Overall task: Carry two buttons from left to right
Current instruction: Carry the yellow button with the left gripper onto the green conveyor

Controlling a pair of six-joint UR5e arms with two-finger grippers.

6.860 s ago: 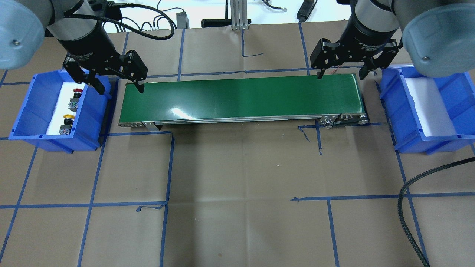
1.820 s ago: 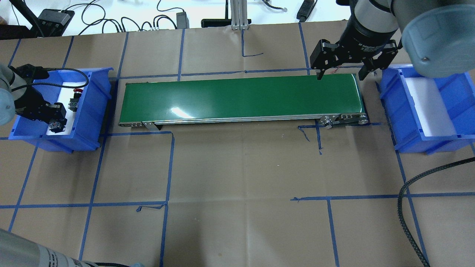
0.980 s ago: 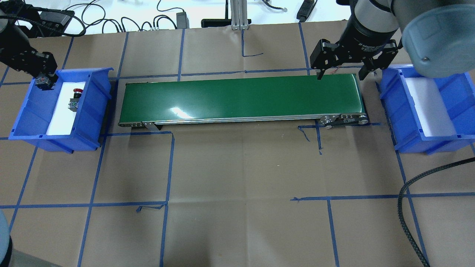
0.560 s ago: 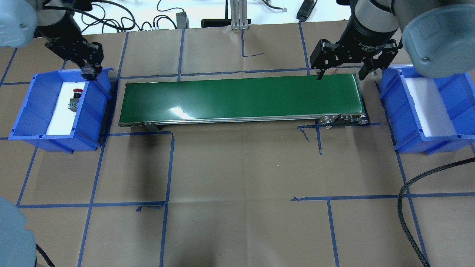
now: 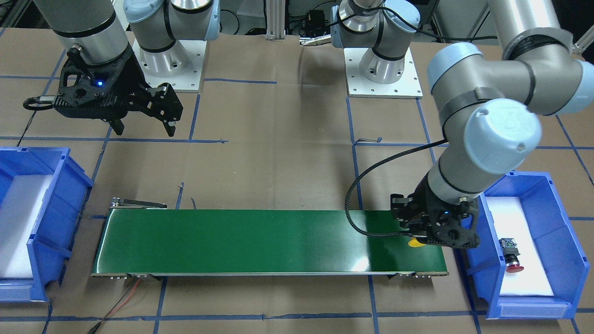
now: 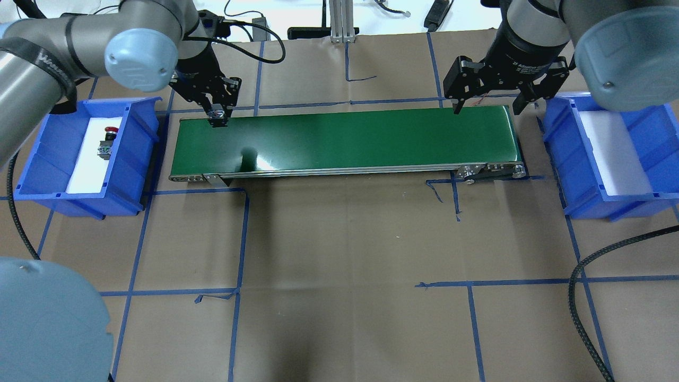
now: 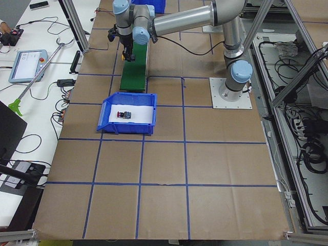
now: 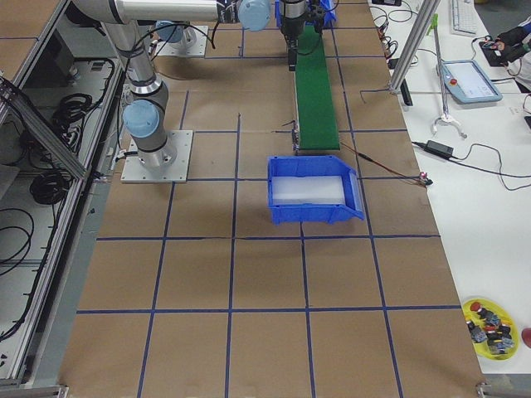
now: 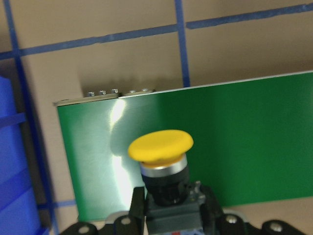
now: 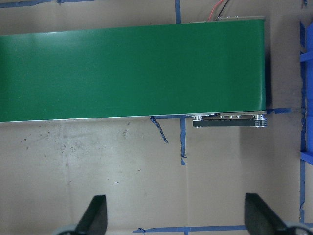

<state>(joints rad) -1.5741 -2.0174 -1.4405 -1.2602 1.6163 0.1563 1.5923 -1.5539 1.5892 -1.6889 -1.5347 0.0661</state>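
My left gripper (image 6: 217,116) holds the yellow button (image 9: 160,147) tight and is now out of the blue bin (image 6: 45,156), with the green belt (image 6: 345,140) right under it, so I can set it down.

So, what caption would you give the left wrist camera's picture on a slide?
Left arm's fingers hold the yellow-capped button above one end of the green conveyor belt.

The left pincer (image 6: 218,114) points down, clamped on the yellow button (image 9: 160,147); the right pincer (image 6: 486,108) hangs spread wide.
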